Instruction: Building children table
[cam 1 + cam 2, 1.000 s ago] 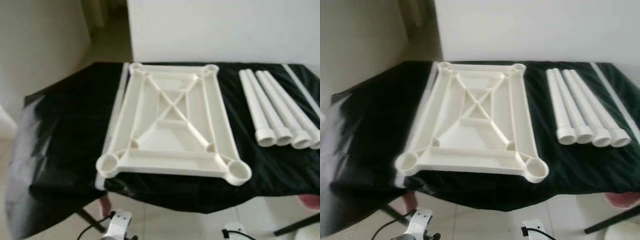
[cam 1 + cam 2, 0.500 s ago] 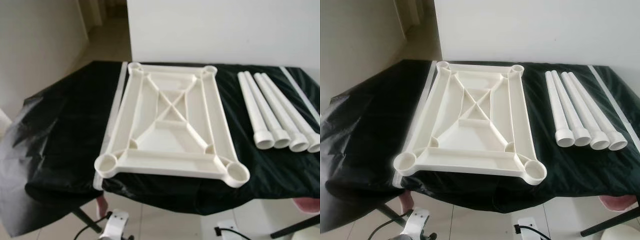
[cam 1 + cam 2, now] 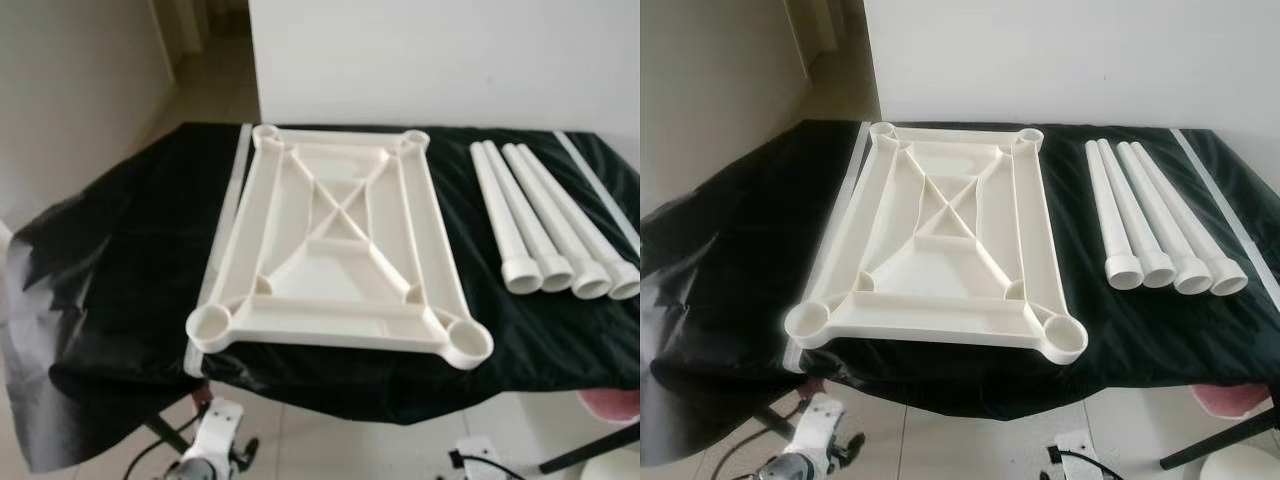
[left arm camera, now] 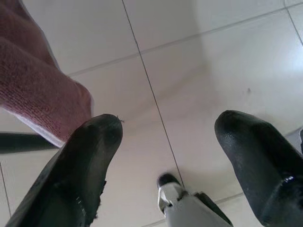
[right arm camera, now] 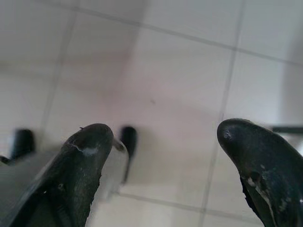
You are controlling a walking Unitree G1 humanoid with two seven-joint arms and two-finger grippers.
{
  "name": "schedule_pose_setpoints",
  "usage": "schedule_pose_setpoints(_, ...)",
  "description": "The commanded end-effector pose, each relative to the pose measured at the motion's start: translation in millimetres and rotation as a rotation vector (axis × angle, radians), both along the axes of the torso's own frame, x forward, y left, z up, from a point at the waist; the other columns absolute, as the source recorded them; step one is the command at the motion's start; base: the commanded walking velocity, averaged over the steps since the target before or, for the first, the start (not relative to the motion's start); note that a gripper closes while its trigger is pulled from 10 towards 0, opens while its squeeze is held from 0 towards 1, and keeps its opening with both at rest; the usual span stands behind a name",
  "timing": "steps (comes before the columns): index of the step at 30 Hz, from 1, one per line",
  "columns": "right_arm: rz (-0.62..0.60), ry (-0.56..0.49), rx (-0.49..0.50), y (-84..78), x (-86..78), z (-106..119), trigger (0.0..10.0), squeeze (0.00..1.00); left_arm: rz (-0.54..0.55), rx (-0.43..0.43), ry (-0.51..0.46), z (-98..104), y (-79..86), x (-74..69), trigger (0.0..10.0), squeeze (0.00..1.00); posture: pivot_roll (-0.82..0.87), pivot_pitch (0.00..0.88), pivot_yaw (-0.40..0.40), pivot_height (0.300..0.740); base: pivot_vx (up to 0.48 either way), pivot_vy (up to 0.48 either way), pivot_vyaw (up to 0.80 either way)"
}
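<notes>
A white plastic tabletop (image 3: pixel 335 245) lies upside down on a black-covered table (image 3: pixel 130 250), its ribbed underside and corner sockets facing up. Several white table legs (image 3: pixel 545 225) lie side by side on the cloth to its right, wide ends toward me. Both arms hang low below the table's front edge. My left gripper (image 4: pixel 168 142) is open over pale floor tiles, with nothing between its fingers. My right gripper (image 5: pixel 165 151) is open too, above the tiled floor.
A white wall (image 3: pixel 440 60) stands behind the table, and a corridor opens at the far left. A pink fabric item (image 4: pixel 38 90) and black table legs (image 3: pixel 590 450) sit on the floor near the front. The cloth hangs over the table's left and front edges.
The camera has shifted slightly and the picture has sharpened; the tabletop and legs lie where they were. My left arm shows a little higher at the bottom edge.
</notes>
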State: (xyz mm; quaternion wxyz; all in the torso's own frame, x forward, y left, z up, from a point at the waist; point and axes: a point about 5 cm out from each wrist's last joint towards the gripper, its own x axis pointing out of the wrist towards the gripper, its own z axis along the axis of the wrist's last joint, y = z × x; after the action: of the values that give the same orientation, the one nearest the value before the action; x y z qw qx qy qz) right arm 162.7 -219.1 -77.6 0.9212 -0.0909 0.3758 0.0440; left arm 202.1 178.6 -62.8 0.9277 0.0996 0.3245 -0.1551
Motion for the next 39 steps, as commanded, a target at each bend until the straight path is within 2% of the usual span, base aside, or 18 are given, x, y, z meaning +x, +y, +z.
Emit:
schedule_pose_setpoints(1,0.004,-0.035,0.023,-0.3,2.7,3,10.0,0.00,-0.223,-0.129,0.033,2,-9.7,-8.2,10.0,0.00,0.03,0.000,-0.004,0.740,0.000,0.000,0.00)
schedule_pose_setpoints(4,0.087,-0.091,0.072,7.7,10.2,9,10.0,0.00,-0.324,-0.150,-0.028,7,-12.6,-10.8,10.0,0.00,0.03,0.000,-0.010,0.740,0.000,0.000,0.00)
schedule_pose_setpoints(9,0.179,-0.113,0.110,13.4,12.7,12,10.0,0.00,-0.393,-0.168,-0.056,11,-12.3,-14.0,10.0,0.00,0.03,0.000,-0.016,0.740,0.000,0.000,0.00)
schedule_pose_setpoints(12,0.297,-0.138,0.161,18.5,15.0,17,10.0,0.00,-0.485,-0.211,-0.071,16,-12.4,-18.6,10.0,0.00,0.04,0.000,-0.020,0.740,0.000,0.000,0.00)
schedule_pose_setpoints(13,0.367,-0.149,0.185,19.3,15.7,21,10.0,0.00,-0.534,-0.249,-0.064,19,-12.5,-21.8,10.0,0.00,0.04,0.000,-0.027,0.740,0.000,0.000,0.00)
schedule_pose_setpoints(15,0.409,-0.155,0.198,19.5,16.0,23,10.0,0.00,-0.562,-0.276,-0.059,20,-12.7,-23.8,10.0,0.00,0.04,0.000,-0.027,0.740,0.000,0.000,0.00)
schedule_pose_setpoints(16,0.500,-0.179,0.204,13.0,17.9,31,10.0,0.00,-0.623,-0.337,-0.032,26,-11.5,-29.8,10.0,0.00,0.05,0.000,-0.033,0.740,0.000,0.000,0.00)
schedule_pose_setpoints(19,0.523,-0.189,0.201,9.6,19.2,35,10.0,0.00,-0.648,-0.355,-0.028,29,-11.3,-32.2,10.0,0.00,0.05,0.000,-0.033,0.740,0.000,0.000,0.00)
schedule_pose_setpoints(21,0.596,-0.227,0.213,3.1,24.2,48,10.0,0.00,-0.738,-0.373,-0.022,39,-10.7,-38.4,10.0,0.00,0.05,0.000,-0.033,0.740,0.000,0.000,0.00)
schedule_pose_setpoints(24,0.650,-0.250,0.217,2.8,26.0,56,10.0,0.00,-0.779,-0.380,-0.013,43,-11.4,-40.4,10.0,0.00,0.05,0.000,-0.032,0.740,0.000,0.000,0.00)
schedule_pose_setpoints(25,0.727,-0.253,0.235,4.6,25.0,64,10.0,0.00,-0.835,-0.386,-0.011,51,-12.8,-42.7,10.0,0.00,0.05,0.000,-0.031,0.740,0.000,0.000,0.00)
schedule_pose_setpoints(27,0.727,-0.253,0.235,4.6,25.0,64,10.0,0.00,-0.835,-0.386,-0.011,51,-12.8,-42.7,10.0,0.00,0.05,0.000,-0.031,0.740,0.000,0.000,0.00)
schedule_pose_setpoints(29,0.847,-0.241,0.291,11.0,19.8,77,10.0,0.00,-0.899,-0.402,-0.035,69,-15.9,-43.5,10.0,0.00,0.05,0.000,-0.027,0.740,0.000,0.000,0.00)
schedule_pose_setpoints(32,0.887,-0.236,0.322,14.4,17.6,83,10.0,0.00,-0.922,-0.415,-0.047,78,-16.6,-43.9,10.0,0.00,0.05,0.000,-0.024,0.740,0.000,0.000,0.00)
schedule_pose_setpoints(34,0.960,-0.239,0.376,21.4,14.7,99,10.0,0.00,-0.983,-0.458,-0.065,97,-16.4,-44.8,10.0,0.00,0.05,0.000,-0.017,0.740,0.000,0.000,0.00)
schedule_pose_setpoints(35,0.960,-0.239,0.376,21.4,14.7,99,10.0,0.00,-0.983,-0.458,-0.065,97,-16.4,-44.8,10.0,0.00,0.05,0.000,-0.017,0.740,0.000,0.000,0.00)
schedule_pose_setpoints(36,1.050,-0.240,0.450,32.8,10.0,118,10.0,0.00,-1.046,-0.502,-0.060,111,-17.7,-48.3,10.0,0.00,0.05,0.000,-0.019,0.740,0.000,0.000,0.00)
schedule_pose_setpoints(39,1.085,-0.240,0.481,37.6,7.6,125,10.0,0.00,-1.066,-0.518,-0.052,115,-18.5,-49.8,10.0,0.00,0.06,0.000,-0.018,0.740,0.000,0.000,0.00)
